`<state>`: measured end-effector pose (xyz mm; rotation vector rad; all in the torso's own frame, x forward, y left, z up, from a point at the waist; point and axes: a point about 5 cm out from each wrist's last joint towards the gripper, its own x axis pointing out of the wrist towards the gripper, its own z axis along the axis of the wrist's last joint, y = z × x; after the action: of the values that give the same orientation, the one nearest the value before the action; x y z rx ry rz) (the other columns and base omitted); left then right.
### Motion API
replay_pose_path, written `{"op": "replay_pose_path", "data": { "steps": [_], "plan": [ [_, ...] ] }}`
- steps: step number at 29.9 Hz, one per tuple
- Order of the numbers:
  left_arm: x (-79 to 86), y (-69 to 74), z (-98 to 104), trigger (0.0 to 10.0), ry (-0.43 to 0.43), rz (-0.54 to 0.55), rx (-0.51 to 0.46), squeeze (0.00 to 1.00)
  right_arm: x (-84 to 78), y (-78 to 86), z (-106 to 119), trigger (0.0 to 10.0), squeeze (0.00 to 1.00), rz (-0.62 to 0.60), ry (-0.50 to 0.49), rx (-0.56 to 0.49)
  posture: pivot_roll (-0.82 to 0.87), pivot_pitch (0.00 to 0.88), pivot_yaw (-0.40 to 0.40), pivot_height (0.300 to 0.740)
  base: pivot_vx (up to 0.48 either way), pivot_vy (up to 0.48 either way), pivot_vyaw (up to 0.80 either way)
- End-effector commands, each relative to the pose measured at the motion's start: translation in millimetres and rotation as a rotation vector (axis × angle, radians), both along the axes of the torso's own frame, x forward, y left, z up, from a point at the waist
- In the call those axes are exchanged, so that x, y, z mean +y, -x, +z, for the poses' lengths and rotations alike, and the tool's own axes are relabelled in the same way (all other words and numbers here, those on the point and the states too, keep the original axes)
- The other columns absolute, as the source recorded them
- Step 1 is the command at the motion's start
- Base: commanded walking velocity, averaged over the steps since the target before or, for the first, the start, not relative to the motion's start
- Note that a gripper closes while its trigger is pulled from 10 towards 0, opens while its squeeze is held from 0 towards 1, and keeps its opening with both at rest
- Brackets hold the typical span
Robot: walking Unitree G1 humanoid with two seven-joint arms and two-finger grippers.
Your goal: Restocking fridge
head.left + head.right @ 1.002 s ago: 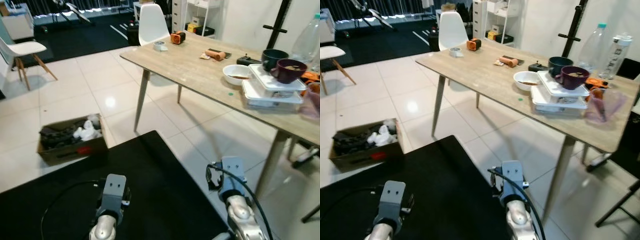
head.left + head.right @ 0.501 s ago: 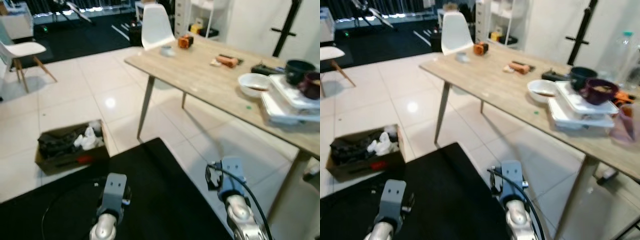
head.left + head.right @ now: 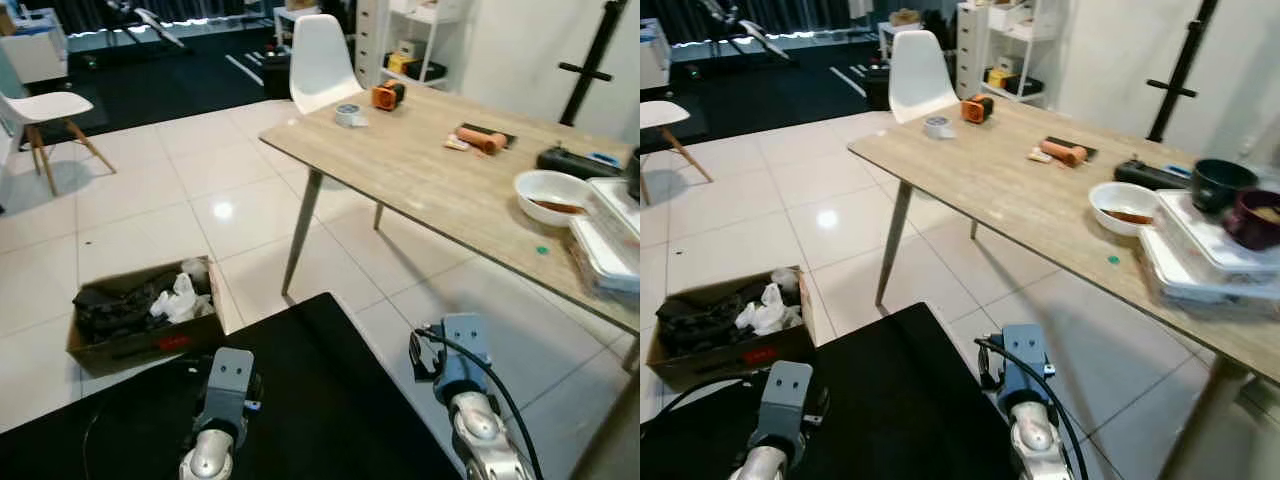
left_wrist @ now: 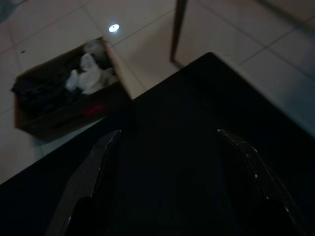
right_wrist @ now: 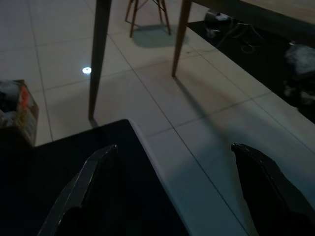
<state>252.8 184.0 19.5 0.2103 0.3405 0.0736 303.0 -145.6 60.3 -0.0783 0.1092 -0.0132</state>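
**Arms low, wooden table ahead on my right**

Grippers first: my left gripper (image 4: 167,187) hangs over the black floor mat (image 3: 330,400), its two long black fingers (image 4: 93,172) spread wide with nothing between them. My right gripper (image 5: 172,191) hangs above the mat's edge where it meets the white tiled floor (image 3: 150,200), fingers likewise wide apart and holding nothing.

The long light-wood table (image 3: 1010,180) runs away from me on the right. Near its far corner I see a small grey tape roll (image 3: 937,126) and an orange-and-black device (image 3: 977,108) close by. Further along, toward the far long edge, lies a tan cylindrical object on a dark card (image 3: 1067,152). Toward the near end sit a white bowl with brown residue (image 3: 1123,205), a black flat case (image 3: 1150,174) behind it, and stacked white lidded food containers (image 3: 1210,255) carrying a dark green bowl (image 3: 1220,184) and a maroon bowl (image 3: 1252,218).

A white moulded chair (image 3: 322,60) stands at the table's far corner. On the floor to my left sits an open cardboard box of dark and white rags (image 3: 140,312), just off the mat's corner. I see another white chair with wooden legs (image 3: 50,115) far left.
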Motion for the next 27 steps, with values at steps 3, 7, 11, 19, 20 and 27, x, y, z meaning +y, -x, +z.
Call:
{"op": "replay_pose_path", "data": {
  "steps": [3,7,11,19,20,27],
  "plan": [
    [0.6,2.5,-3.6,10.0,-0.010,-0.003,0.017,0.00,-3.7,3.0,-4.0,10.0,0.00,-0.015,-0.004,0.013,-0.03,0.110,0.037,0.710,0.401,0.000,0.00],
    [0.9,2.4,-3.6,10.0,-0.010,-0.002,0.017,0.00,-3.1,3.6,-4.3,10.0,0.00,-0.013,-0.006,0.014,-0.03,0.110,0.037,0.710,0.401,0.000,0.00],
    [0.8,2.7,-3.8,10.0,-0.009,-0.002,0.018,0.00,-3.2,3.5,-4.2,10.0,0.00,-0.012,-0.006,0.012,-0.03,0.110,0.037,0.710,0.401,0.000,0.00],
    [0.8,3.1,-5.1,10.0,-0.013,-0.001,0.022,0.00,-3.4,3.4,-4.0,10.0,0.00,-0.010,-0.002,0.012,-0.03,0.109,0.034,0.710,0.397,0.000,0.00],
    [0.7,3.1,-5.2,10.0,-0.013,-0.001,0.022,0.00,-3.5,3.4,-4.1,10.0,0.00,-0.010,-0.002,0.012,-0.03,0.109,0.034,0.710,0.386,0.000,0.00],
    [-0.6,3.3,-5.6,10.0,-0.008,0.002,0.019,0.00,-4.7,3.8,-4.1,10.0,0.00,-0.012,0.001,0.012,-0.04,0.109,0.031,0.710,0.281,0.000,0.00]
  ]
}}
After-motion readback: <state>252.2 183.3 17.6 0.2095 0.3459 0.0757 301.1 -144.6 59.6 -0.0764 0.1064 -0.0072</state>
